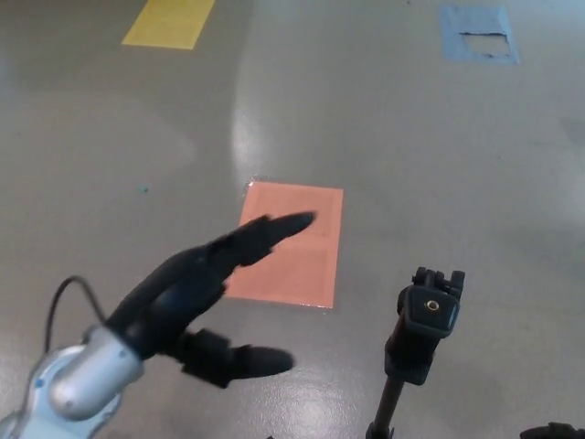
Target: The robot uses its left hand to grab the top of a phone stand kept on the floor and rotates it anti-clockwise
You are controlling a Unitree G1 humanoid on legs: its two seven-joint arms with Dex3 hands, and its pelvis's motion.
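The left hand [196, 297] hung spread and empty, well left of the phone stand [422, 329] on the floor [411, 137] — a careless sideways reach could have toppled that slim stand.

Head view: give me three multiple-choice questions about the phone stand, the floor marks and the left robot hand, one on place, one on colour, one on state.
1. Where is the phone stand relative to the left robot hand?
A. To the picture's right of it
B. Inside its fingers
C. To the picture's left of it

2. What colour is the floor patch partly behind the fingers?
A. Green
B. Salmon-orange
C. Black

3. What is the left robot hand's state?
A. Shut on the stand
B. Shut on nothing
C. Open, holding nothing

Answers: 1 A, the stand is right of the hand, apart from it. 2 B, the patch is salmon-orange. 3 C, the fingers are spread, nothing between them.
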